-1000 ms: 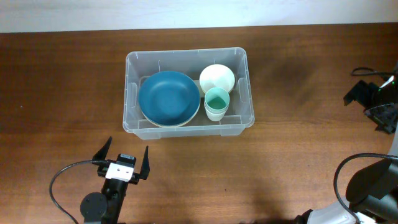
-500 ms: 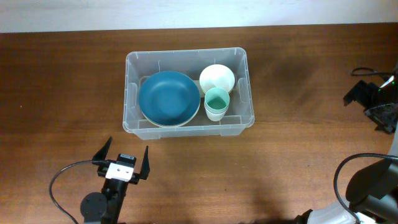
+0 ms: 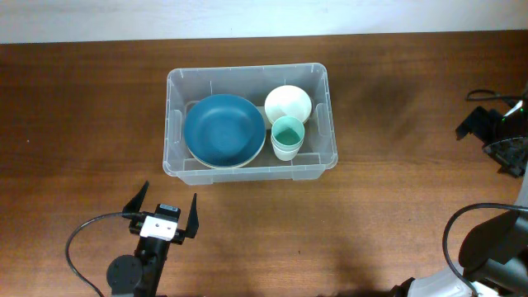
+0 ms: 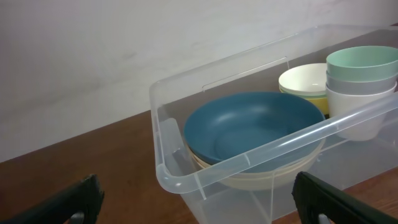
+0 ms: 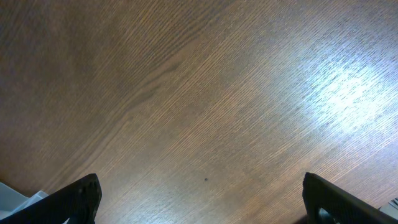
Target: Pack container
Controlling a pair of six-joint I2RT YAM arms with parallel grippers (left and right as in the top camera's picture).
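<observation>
Overhead view: the container [image 3: 331, 124] sits mid-tabletop [image 3: 82, 124], holding a blue plate [image 3: 223, 129], a white bowl [image 3: 287, 102] and a green cup [image 3: 287, 134]. Nothing loose shows outside it, so packing looks finished; both arms are best held clear of its walls. The left gripper [image 3: 168, 200] and right gripper [image 5: 199, 202] are spread and empty. The left wrist view reveals cream plates [image 4: 249, 182] under the blue one and more cups [image 4: 359, 112] beneath the green one.
</observation>
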